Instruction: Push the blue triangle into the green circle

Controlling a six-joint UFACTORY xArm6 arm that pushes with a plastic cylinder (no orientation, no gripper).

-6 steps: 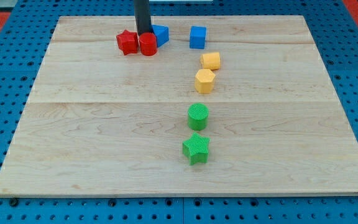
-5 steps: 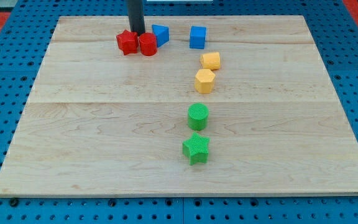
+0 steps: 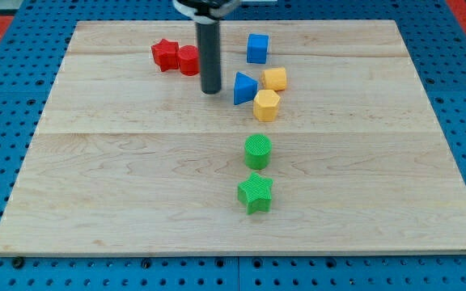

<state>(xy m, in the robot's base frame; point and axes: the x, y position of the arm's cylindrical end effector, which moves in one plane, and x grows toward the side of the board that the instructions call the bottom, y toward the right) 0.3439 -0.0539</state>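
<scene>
The blue triangle (image 3: 244, 87) sits right of the board's upper middle, touching the two yellow blocks on its right. The green circle (image 3: 258, 151) stands below it, near the board's middle, with a gap between them. My tip (image 3: 210, 90) rests on the board just left of the blue triangle, a short gap apart. The rod rises to the view's top.
A red star (image 3: 165, 54) and red cylinder (image 3: 188, 60) sit at the upper left. A blue cube (image 3: 256, 48) is at the top. Two yellow blocks (image 3: 275, 78) (image 3: 266, 105) lie right of the triangle. A green star (image 3: 256, 192) lies below the green circle.
The blue triangle has moved from beside the red cylinder down and right to the yellow blocks. My tip has moved down and right with it.
</scene>
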